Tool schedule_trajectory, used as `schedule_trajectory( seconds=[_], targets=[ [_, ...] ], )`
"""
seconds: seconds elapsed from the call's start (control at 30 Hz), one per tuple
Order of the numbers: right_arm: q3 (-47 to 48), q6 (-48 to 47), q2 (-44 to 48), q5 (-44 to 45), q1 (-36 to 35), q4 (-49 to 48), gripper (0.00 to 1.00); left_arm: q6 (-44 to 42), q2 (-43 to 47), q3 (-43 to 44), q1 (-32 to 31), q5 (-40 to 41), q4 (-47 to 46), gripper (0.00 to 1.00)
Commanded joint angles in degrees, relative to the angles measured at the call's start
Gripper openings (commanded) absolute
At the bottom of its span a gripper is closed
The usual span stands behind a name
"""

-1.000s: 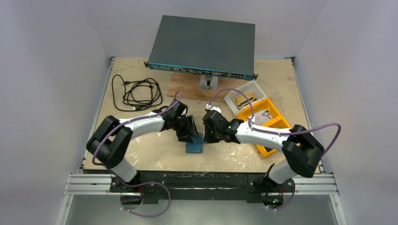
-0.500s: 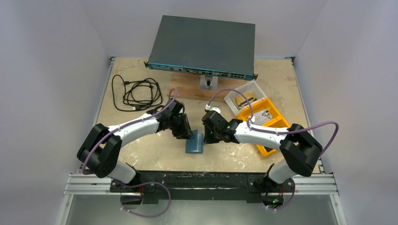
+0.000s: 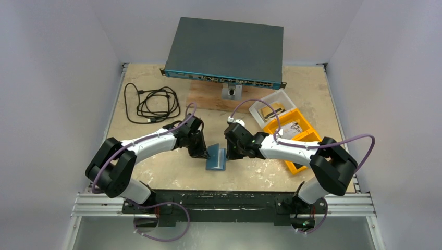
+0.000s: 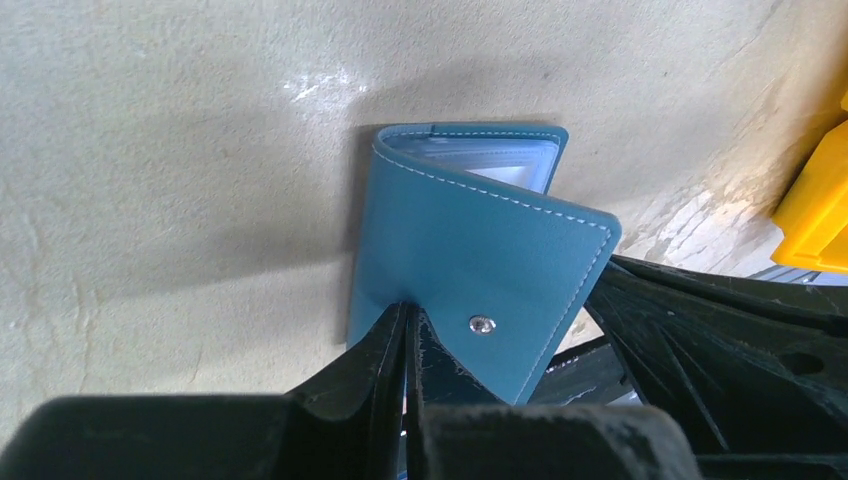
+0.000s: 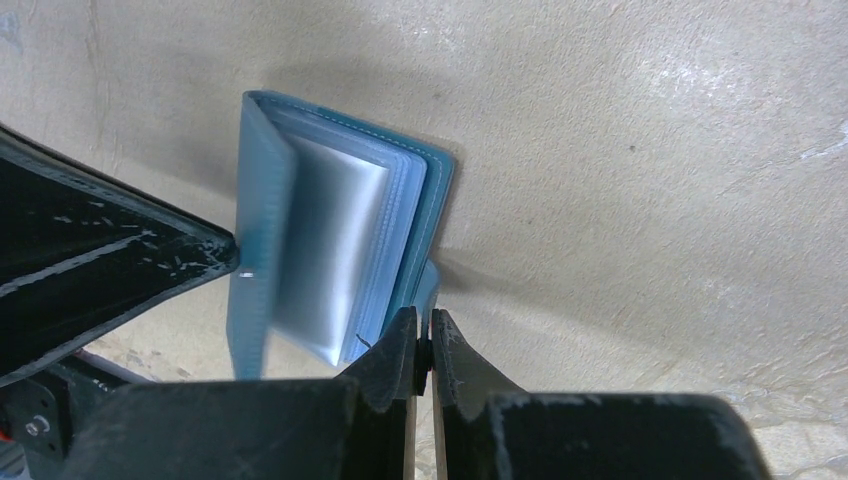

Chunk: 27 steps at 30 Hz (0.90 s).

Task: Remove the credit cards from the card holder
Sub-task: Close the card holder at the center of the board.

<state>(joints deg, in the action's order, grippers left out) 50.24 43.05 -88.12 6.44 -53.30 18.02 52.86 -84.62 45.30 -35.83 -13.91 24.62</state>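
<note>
Top external view puts the card holder (image 3: pixel 216 159) on the desk (image 3: pixel 172 174) well to the left of the orange bin (image 3: pixel 292 140) and a little nearer the arm bases than it. Both arms reach in and meet over the holder.

The left hand (image 3: pixel 206 152) has its fingers drawn fully together against the outer face of the front cover. In the left wrist view, the left hand (image 4: pixel 408 318) rests against that flap just beside the snap stud. The right hand (image 5: pixel 425 328) is likewise closed tight, and seems to nip the small blue tab at the back cover.

To my eye the holder stands half open like a book: one hand anchors the back while the other only touches the front from outside, and the inner pockets fan out. The credit cards (image 5: pixel 330 240) would be those pale, glossy leaves between the covers. I cannot tell which are cards and which are bare sleeves. None is out yet, so the opening step looks unfinished.
</note>
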Motion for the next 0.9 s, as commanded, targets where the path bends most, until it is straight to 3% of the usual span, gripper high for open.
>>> schedule_trajectory(
  seconds=[0.0, 0.5, 0.87],
  targets=[
    [2.7, 0.3, -0.5, 0.9, -0.1, -0.5, 0.00, -0.4, -2.7, 0.1, -0.6, -2.9, -4.1, 0.03],
    [6.6, 0.0, -4.3, -3.1, -0.1, -2.8, 0.00, 0.8, -8.9, 2.2, -1.5, -2.7, -2.5, 0.06],
    [6.4, 2.6, -7.6, -6.2, -0.1, -7.4, 0.21, 0.5, -9.2, 2.3, -1.4, -3.0, -2.6, 0.04]
  ],
)
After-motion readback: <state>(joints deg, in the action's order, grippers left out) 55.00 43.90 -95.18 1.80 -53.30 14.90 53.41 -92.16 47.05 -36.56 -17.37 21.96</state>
